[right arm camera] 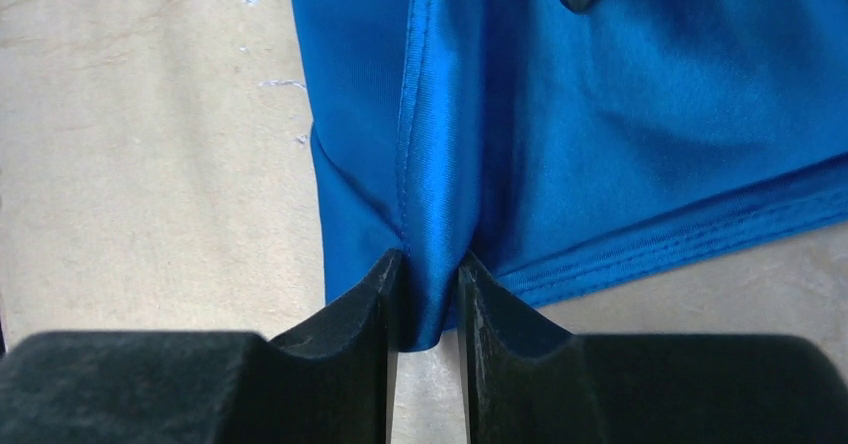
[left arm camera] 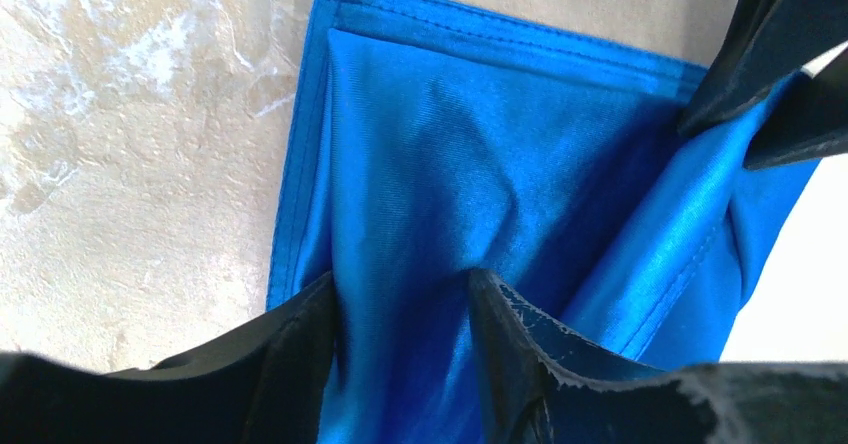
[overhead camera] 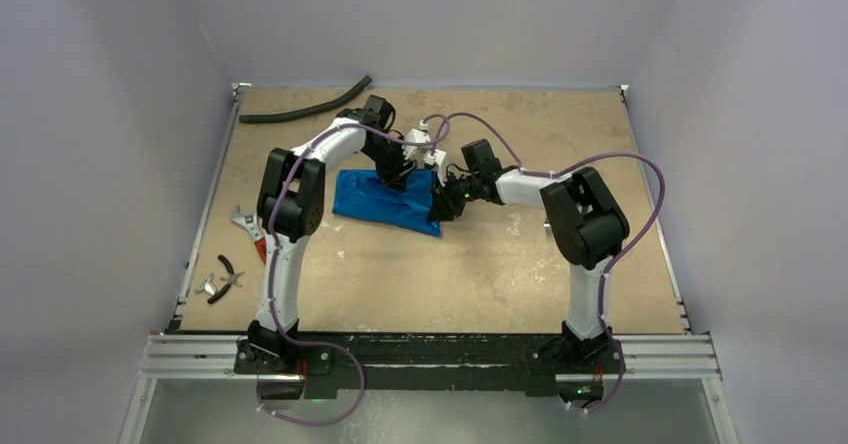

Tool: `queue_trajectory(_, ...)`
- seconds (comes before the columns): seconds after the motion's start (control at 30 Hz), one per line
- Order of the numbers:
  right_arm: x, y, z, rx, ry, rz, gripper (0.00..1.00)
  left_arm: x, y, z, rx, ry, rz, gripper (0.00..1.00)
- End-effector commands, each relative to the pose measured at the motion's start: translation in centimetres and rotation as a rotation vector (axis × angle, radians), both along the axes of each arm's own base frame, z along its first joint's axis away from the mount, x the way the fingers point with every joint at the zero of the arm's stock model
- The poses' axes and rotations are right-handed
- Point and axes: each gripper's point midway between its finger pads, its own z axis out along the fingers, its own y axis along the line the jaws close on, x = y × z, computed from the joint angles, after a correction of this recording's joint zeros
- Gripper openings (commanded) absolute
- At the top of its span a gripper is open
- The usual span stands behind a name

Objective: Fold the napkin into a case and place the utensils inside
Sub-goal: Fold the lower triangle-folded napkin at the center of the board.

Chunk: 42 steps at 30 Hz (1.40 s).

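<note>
Napkin [overhead camera: 385,199] sits mid-tabletop [overhead camera: 500,264], a bit toward the far side, partly folded w/ hemmed edges doubled over. Right tool [right arm camera: 430,264] is clenched on a ridge of cloth at the edge, prob to drag the fold across. Left tool [left arm camera: 400,284] straddles the fabric, fingers apart. Can't tell if it's gripping or just pinning it.

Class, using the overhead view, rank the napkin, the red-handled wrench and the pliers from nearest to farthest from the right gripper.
1. napkin, mid-table, touching the right gripper.
2. wrench, by the table's left edge.
3. pliers, also at the left edge, nearer the arm bases.
</note>
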Motion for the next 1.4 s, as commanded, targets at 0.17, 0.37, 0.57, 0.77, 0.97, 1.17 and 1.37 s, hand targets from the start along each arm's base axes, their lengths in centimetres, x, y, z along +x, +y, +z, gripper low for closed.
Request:
queue_trajectory(0.17, -0.2, -3.9, -4.8, -0.210, 0.190, -0.268, 0.42, 2.3, -2.8, 9.4, -0.253, -0.135, 0.070, 0.63)
queue_trajectory(0.37, 0.4, -2.7, -3.3, -0.140, 0.164, -0.267, 0.42, 1.8, -2.5, 9.3, -0.293, -0.073, 0.118, 0.64)
queue_trajectory(0.57, 0.0, -2.3, -3.5, -0.125, 0.170, -0.260, 0.42, 0.8, -0.8, 9.7, -0.311, -0.039, 0.109, 0.63)
queue_trajectory(0.77, 0.2, -1.2, -1.0, -0.030, 0.139, -0.258, 0.52, 3.0, 0.5, 7.8, -0.255, -0.110, 0.229, 0.62)
queue_trajectory(0.97, 0.7, -0.1, 2.3, 0.062, 0.081, -0.256, 0.47, 7.1, -0.8, 7.9, -0.313, -0.121, 0.341, 0.60)
queue_trajectory(1.17, 0.2, 0.0, 1.7, 0.054, 0.101, -0.245, 0.22, 7.7, -2.8, 6.4, -0.306, -0.110, 0.310, 0.60)
queue_trajectory(1.37, 0.5, 0.4, 2.5, 0.059, 0.070, -0.244, 0.17, 4.8, -4.5, 3.1, -0.224, -0.054, 0.152, 0.59)
